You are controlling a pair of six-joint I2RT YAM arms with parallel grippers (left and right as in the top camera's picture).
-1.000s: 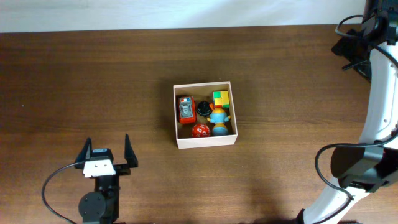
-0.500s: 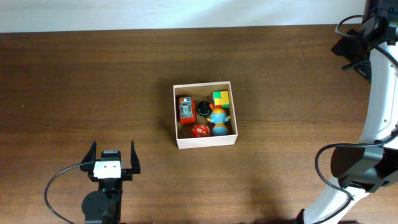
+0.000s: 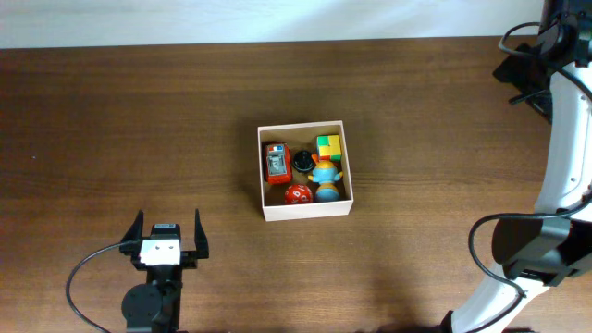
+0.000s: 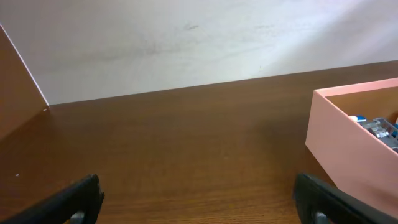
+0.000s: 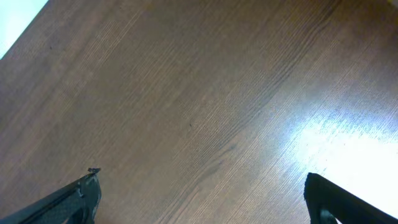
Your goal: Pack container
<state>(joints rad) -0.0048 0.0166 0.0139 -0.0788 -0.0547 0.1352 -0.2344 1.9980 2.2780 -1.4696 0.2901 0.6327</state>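
Note:
The container (image 3: 307, 209) is a square white-walled box at the table's middle. It holds a red toy car (image 3: 276, 162), a black toy (image 3: 304, 161), a yellow-green cube (image 3: 328, 146), a blue-orange figure (image 3: 325, 173) and a red ball (image 3: 296, 194). My left gripper (image 3: 167, 227) is open and empty, at the front left, well apart from the box. In the left wrist view its fingers (image 4: 199, 202) frame bare table, with the container's corner (image 4: 339, 140) at the right. My right gripper (image 5: 202, 199) is open over bare table; its arm (image 3: 564, 139) stands at the right edge.
The brown wooden table (image 3: 139, 129) runs to a white wall at the back (image 4: 186, 43). A black cable (image 3: 83, 277) loops beside the left arm's base. The right arm's cables (image 3: 523, 69) hang at the far right corner.
My left gripper moved a little to the right and toward the front between one second ago and half a second ago. Since then nothing has moved.

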